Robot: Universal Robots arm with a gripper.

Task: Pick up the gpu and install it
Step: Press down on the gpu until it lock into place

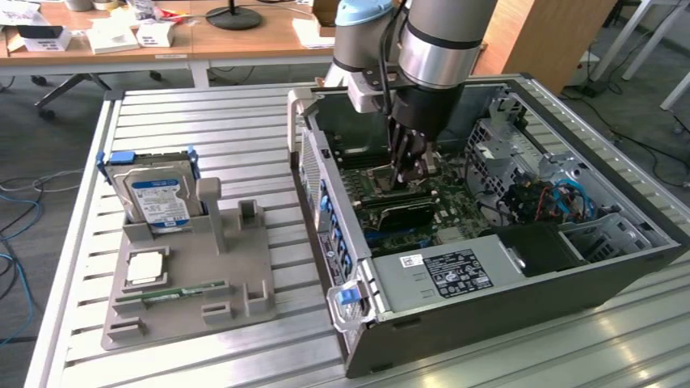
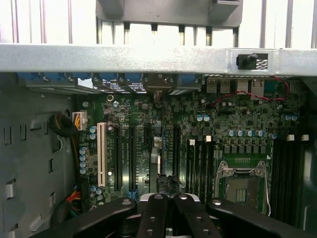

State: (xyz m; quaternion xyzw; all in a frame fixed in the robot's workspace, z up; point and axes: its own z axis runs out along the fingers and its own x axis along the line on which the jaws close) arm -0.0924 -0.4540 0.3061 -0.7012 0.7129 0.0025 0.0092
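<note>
My gripper sits inside the open computer case, directly above the motherboard, jaws closed. The gpu stands edge-on in a slot on the motherboard, just below my fingertips. Power supply lies in the case beside the motherboard, on the near side. Toward the exterior view's left of the case, the parts holder rests on the slatted table; the hard drive stands upright in its far end.
</note>
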